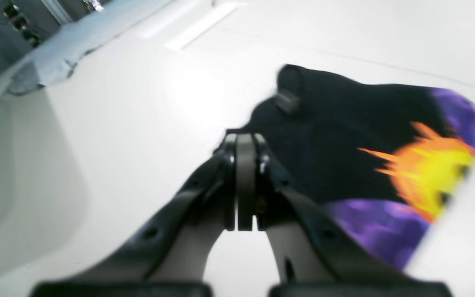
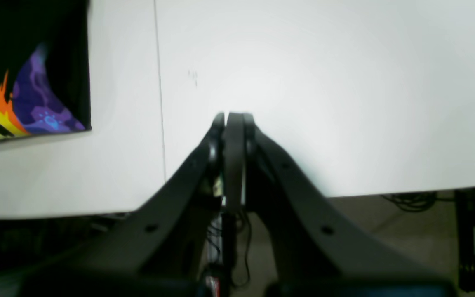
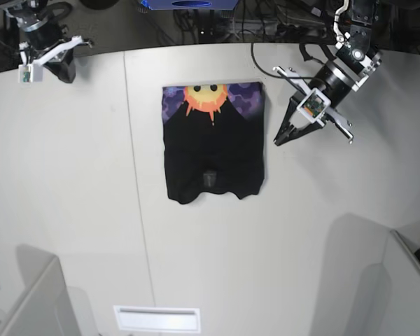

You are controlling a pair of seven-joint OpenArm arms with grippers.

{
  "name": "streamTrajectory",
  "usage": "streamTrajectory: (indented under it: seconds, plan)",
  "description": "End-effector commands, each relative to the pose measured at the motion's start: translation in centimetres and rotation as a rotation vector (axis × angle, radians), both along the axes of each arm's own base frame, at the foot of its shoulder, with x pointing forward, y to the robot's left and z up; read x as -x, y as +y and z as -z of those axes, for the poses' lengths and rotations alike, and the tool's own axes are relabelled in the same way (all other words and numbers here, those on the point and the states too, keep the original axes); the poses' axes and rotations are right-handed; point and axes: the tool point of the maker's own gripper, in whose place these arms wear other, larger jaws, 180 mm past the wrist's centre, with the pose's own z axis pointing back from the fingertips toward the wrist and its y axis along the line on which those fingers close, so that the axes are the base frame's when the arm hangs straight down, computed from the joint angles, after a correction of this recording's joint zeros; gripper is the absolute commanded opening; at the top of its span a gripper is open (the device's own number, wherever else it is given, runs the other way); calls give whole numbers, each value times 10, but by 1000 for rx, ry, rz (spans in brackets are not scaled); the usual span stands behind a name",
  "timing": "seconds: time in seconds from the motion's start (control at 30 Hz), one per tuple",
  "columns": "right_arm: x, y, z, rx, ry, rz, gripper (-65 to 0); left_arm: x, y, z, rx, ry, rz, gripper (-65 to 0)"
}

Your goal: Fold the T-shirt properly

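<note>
The black T-shirt (image 3: 213,154) lies folded into a rough rectangle on the white table (image 3: 70,196), with its orange-yellow sun and purple print (image 3: 208,98) showing at the far edge. My left gripper (image 3: 278,141) is shut and empty, just off the shirt's right edge. In the left wrist view the shut gripper (image 1: 245,142) points at the shirt (image 1: 344,156). My right gripper (image 3: 59,70) is shut and empty at the table's far left corner, well away from the shirt. The right wrist view shows that gripper (image 2: 233,117) above bare table, with the shirt's print corner (image 2: 35,62) at upper left.
A seam (image 3: 133,175) runs down the table left of the shirt. A white slot (image 3: 156,318) sits near the front edge. Grey partitions stand at the front left (image 3: 35,301) and front right (image 3: 406,280). Cables (image 3: 217,21) lie behind the far edge.
</note>
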Motion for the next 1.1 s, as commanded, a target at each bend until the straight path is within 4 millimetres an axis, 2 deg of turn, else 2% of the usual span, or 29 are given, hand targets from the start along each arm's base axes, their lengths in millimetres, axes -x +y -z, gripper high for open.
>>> streamTrajectory:
  seconds: [0.0, 0.2, 0.37, 0.5, 0.6, 0.77, 0.83, 0.9, 0.97, 1.07]
  plan:
    - [5, -1, -5, 32, -1, -42, -650, 4, 2, -11, 28, -34, 3, -650]
    - [53, -10, 17, 178, 171, -128, -650, 41, 20, 10, 15, 65, -38, -650]
    - [92, -10, 25, 177, 280, -150, -650, 74, 26, 33, 6, 181, -52, -650]
    - [111, -13, 26, 180, 330, -150, -650, 100, 29, 57, 11, 284, -73, -650]
    - [132, -12, 31, 167, 388, -154, -650, 125, 30, 81, 22, 381, -102, -650]
    - [171, -20, 53, 136, 505, -113, -650, 176, 44, 123, 11, 564, -150, -650]
    - [189, -16, 65, 108, 562, -118, -650, 192, 51, 136, 4, 618, -169, -650]
    - [206, -13, 77, 113, 641, -195, -650, 209, 57, 148, 21, 654, -192, -650]
    - [231, 5, 93, 106, 724, -291, -650, 225, 64, 159, 47, 679, -218, -650]
    - [253, 25, 111, 110, 798, -392, -650, 249, 77, 176, 73, 720, -265, -650]
